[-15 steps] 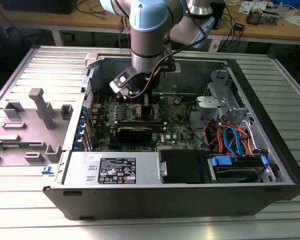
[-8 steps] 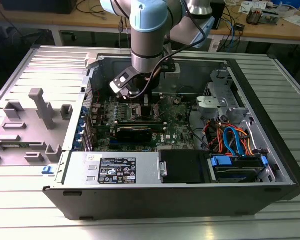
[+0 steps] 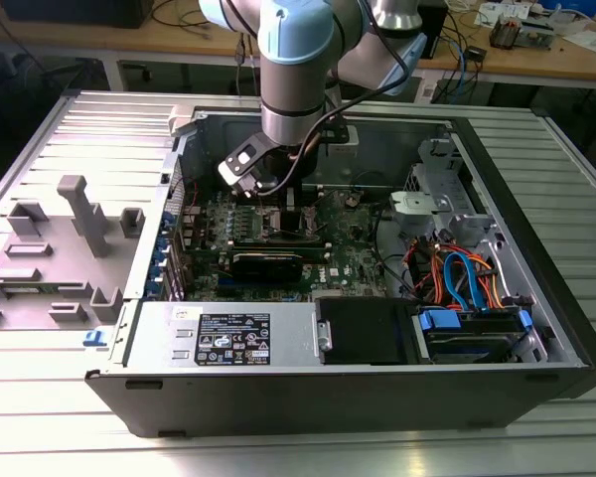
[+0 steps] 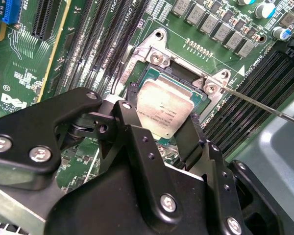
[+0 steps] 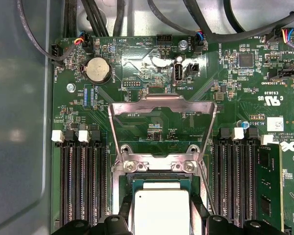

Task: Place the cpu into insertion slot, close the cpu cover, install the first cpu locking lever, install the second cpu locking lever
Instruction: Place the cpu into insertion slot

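Step 1 underway: claw (image 4: 161,118) clenched on the cpu (image 4: 167,107), directly over the insertion slot (image 5: 159,177); can't tell if it's seated. Beyond the claw, cpu cover (image 5: 161,104) stands open and locking lever (image 4: 264,106) is unlatched. PC case (image 3: 278,388) lies on ribbed aluminium desk (image 3: 536,437); cluttered wooden desks (image 3: 536,55) behind.

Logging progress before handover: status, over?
Gripper shut on cpu, over slot; seating unclear. Cover up, open. Lever unlatched. No obstruction seen.
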Action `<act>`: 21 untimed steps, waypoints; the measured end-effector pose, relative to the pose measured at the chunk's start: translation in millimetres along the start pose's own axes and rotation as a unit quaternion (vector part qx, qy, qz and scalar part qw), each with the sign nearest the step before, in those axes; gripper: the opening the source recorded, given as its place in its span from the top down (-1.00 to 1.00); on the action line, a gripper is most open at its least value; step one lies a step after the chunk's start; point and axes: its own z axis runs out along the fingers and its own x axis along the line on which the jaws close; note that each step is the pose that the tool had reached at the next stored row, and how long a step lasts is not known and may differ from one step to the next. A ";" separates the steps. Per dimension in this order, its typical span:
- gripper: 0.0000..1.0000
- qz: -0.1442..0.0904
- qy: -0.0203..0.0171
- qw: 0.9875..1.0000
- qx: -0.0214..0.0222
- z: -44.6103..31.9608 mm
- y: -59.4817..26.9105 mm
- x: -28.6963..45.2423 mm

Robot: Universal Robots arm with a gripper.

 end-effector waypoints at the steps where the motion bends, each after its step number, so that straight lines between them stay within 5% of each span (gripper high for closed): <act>1: -0.09 0.000 0.000 1.000 0.000 0.0 0.0 0.0; 21: -0.23 0.001 0.000 1.000 0.000 -3.5 0.3 0.1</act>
